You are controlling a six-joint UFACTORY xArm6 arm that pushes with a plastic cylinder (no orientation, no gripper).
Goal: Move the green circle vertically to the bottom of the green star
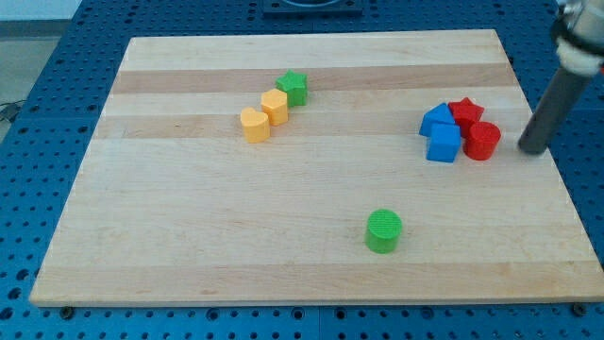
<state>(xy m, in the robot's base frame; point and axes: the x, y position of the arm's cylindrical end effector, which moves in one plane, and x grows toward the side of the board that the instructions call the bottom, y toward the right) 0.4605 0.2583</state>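
Observation:
The green circle (384,230) lies near the view's bottom, right of centre, on the wooden board (189,236). The green star (293,87) sits near the view's top, left of the circle, touching a yellow block (275,106). My tip (530,149) is at the view's right edge, just right of the red blocks, far up and right of the green circle and touching no block.
A second yellow block (254,124) sits down-left of the first. At the right is a cluster: two blue blocks (436,120) (444,143), a red star-like block (465,112) and a red cylinder (482,140). The board rests on a blue perforated table (38,113).

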